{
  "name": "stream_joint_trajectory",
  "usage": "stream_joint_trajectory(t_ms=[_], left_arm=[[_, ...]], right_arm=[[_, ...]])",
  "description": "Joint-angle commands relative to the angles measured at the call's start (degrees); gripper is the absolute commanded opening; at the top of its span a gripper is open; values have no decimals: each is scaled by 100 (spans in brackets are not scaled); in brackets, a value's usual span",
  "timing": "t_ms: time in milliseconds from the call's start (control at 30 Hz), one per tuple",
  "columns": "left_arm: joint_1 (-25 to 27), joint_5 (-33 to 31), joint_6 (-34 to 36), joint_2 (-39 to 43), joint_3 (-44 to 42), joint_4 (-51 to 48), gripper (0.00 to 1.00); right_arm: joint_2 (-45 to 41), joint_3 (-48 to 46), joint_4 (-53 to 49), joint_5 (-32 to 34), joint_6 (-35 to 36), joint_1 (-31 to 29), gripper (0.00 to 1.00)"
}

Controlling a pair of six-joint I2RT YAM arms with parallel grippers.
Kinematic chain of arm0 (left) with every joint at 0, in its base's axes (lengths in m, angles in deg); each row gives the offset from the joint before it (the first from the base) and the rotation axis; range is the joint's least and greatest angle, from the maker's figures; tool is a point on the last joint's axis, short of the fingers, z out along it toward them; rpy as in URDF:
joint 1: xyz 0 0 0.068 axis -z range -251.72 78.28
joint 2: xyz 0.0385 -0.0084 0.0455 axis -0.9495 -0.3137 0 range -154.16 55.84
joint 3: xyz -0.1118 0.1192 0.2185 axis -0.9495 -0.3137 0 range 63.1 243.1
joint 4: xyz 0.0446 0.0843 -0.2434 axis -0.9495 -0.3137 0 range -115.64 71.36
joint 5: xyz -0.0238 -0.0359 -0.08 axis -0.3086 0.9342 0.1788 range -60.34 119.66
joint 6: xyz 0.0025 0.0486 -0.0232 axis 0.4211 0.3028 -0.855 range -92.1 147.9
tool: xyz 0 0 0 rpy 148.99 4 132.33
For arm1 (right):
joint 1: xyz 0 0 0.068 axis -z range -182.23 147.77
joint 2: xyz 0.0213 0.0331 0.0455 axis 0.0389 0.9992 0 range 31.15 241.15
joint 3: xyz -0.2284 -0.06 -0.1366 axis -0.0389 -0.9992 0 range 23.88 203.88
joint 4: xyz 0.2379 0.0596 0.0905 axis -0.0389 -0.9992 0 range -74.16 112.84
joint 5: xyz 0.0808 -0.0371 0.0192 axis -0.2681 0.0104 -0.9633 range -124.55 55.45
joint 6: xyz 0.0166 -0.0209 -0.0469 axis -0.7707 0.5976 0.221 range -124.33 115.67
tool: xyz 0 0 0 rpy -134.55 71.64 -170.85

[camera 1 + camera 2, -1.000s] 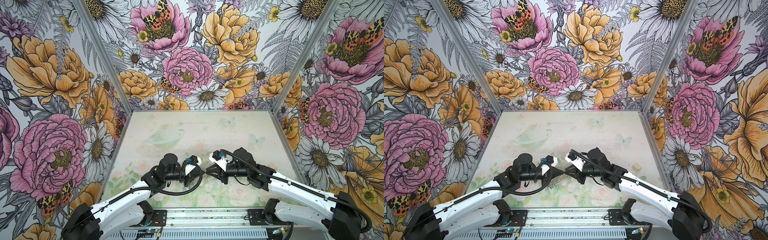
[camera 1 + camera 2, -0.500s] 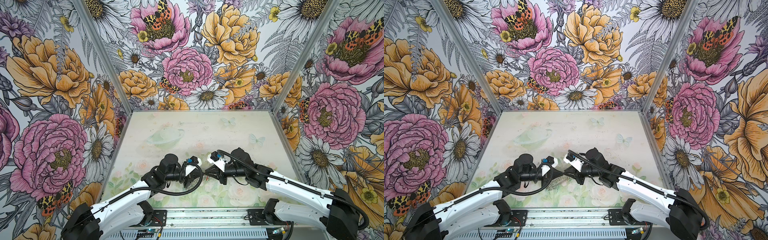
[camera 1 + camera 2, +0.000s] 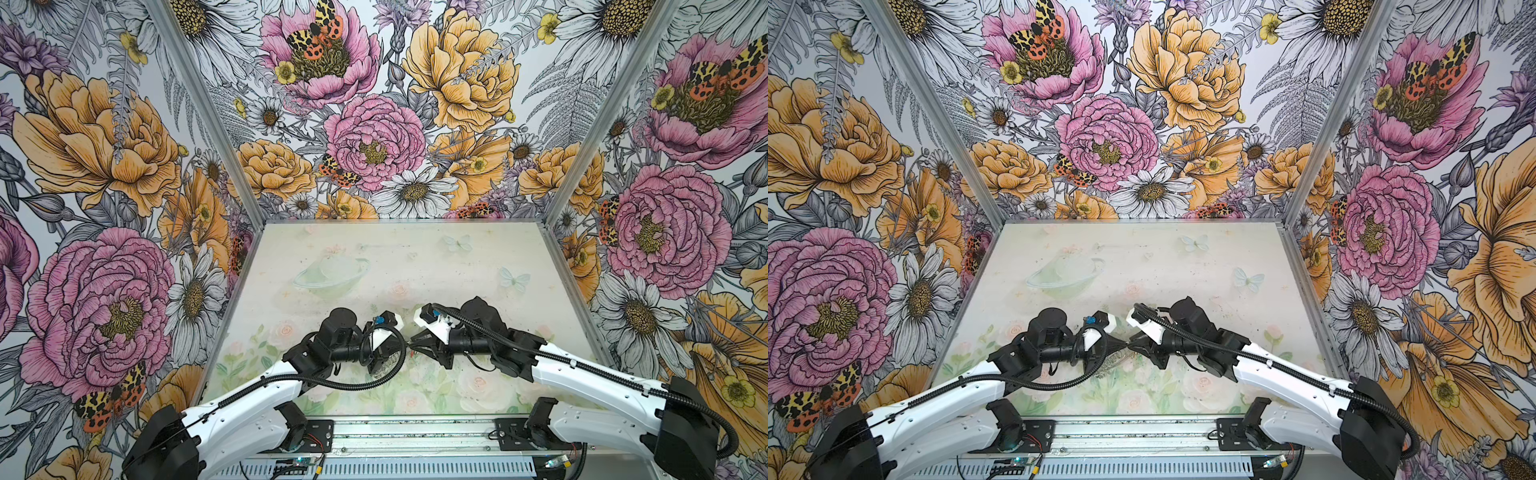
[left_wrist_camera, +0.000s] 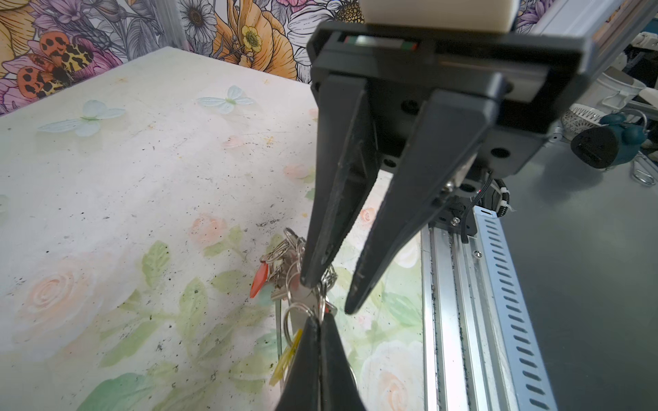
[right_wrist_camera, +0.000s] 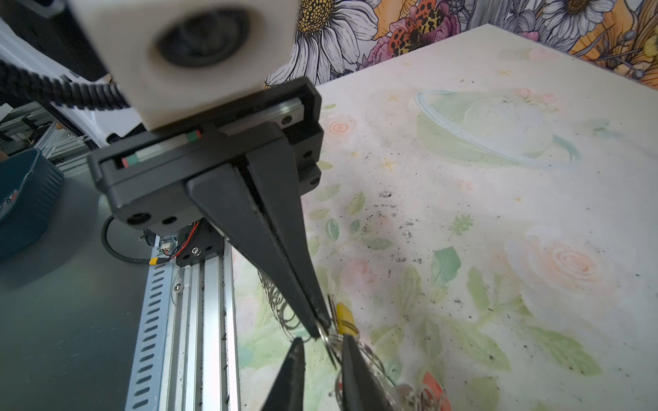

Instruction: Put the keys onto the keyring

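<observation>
1. Keyring [image 4: 281, 254]: a hoop fringed with thin, glossy silver split rings, seen edge-on as a chain. It is located at the middle of the table [image 4: 106, 170], close to the near edge, between the two grippers.
2. Left gripper [image 5: 317, 329]: two tapered, matt black fingers are pressed together with no gap. A split ring of the keyring is pinched at the tips.
3. Right gripper [image 4: 330, 297]: the jaws are parted by a narrow wedge-shaped gap, and nothing is clamped. One fingertip is laid against the ring cluster; the other stands free on the near side.
4. Yellow-tagged key [image 5: 344, 316]: the tag is oblong, smooth plastic, hung just beside the left gripper's tips. Whether it is threaded cannot be told. A red tag [image 4: 259, 281] is seen beside the cluster.
5. The table is flat, matt, rose-printed and speckled with dark grit. Broad surface extends far, left and right of the grippers.
6. The near edge is bounded by a slotted aluminium rail [image 4: 459, 284]; the other three sides are closed by floral walls [image 3: 374, 124].
</observation>
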Motion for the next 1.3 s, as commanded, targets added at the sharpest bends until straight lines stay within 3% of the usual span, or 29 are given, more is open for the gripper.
stream_joint_trajectory(t_ms=[0,200,867,1267], left_arm=[[-12,-43,93,53,32,474,0],[-10,39,74,83,2,524,0],[-14,-132,40,-13,20,551,0],[-22,-172,9,-69,3,610,0]], right_arm=[[-160,120,-62,140,92,14,23],[-11,172,-46,-186,74,-22,22],[234,261,-9,-384,169,-227,12],[37,230,105,-63,-270,-80,18]])
